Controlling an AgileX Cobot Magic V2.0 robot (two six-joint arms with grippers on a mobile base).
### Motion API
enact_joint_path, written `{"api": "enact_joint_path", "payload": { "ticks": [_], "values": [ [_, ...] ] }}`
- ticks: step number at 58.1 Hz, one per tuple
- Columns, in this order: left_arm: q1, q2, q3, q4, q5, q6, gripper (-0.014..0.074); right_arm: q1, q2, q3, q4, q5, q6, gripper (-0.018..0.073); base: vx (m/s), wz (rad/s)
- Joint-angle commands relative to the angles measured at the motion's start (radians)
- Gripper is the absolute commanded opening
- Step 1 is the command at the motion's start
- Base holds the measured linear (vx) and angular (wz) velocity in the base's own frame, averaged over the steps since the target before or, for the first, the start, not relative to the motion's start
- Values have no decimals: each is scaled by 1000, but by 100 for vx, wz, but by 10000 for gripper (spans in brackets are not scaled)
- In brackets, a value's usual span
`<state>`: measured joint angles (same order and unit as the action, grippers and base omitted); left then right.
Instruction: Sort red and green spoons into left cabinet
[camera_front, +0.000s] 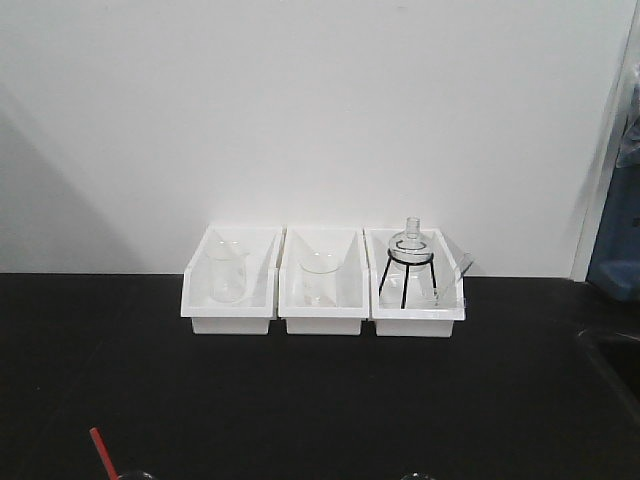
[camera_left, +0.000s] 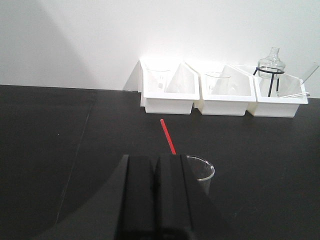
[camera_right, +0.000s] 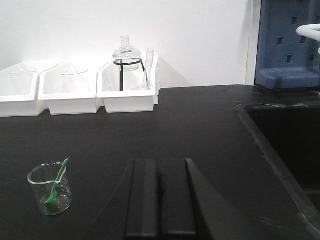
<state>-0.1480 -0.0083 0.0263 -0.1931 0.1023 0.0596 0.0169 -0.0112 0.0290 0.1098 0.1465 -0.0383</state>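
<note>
- While pressed together, the left gripper (camera_left: 156, 165) sits beside a beaker (camera_left: 202, 173) holding the red spoon (camera_left: 168, 136).
- Right gripper (camera_right: 160, 167) — also closed, apart from the green spoon (camera_right: 56, 183) in a second beaker (camera_right: 44, 192).

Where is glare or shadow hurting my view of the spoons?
Left wrist view: glare blows out the wall above the leftmost white bin, but the red spoon is crisp. Right wrist view: even light, green spoon sharp. Front view: soft shadow on the wall's left side only.
</note>
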Motion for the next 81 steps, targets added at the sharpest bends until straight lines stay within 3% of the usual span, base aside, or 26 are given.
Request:
{"api": "enact_joint_path", "payload": {
  "ticks": [1, 46, 58, 64, 69, 73, 81],
  "values": [
    [-1, -20, -1, -10, -87, -8, 3, -5, -13, 11, -2, -86, -3, -5, 0, 0],
    [-1, -20, -1, -10, -87, -8, 3, -5, -13, 11, -1, -94, 0, -5, 0, 0],
    [-1, -20, -1, -10, -96, -8, 3, -5, -13, 8, 4, -228, 13, -5, 0, 0],
    [-1, -20, -16, -18, -180, -39, 3, -5, -13, -29, 58, -293, 79, -5, 0, 0],
    [-1, -20, -47, -66, -243, -114, 3, -5, -13, -88, 77, -254, 103, -5, 0, 0],
    [-1, -20, -92, -73, -229, -162, 3, -5, -11, -167, 74, -178, 93, -5, 0, 0],
    [-3, 32, -228, -51, -120, -159, 3, -5, 57, -323, 75, -27, 38, -5, 0, 0]
  ]
}}
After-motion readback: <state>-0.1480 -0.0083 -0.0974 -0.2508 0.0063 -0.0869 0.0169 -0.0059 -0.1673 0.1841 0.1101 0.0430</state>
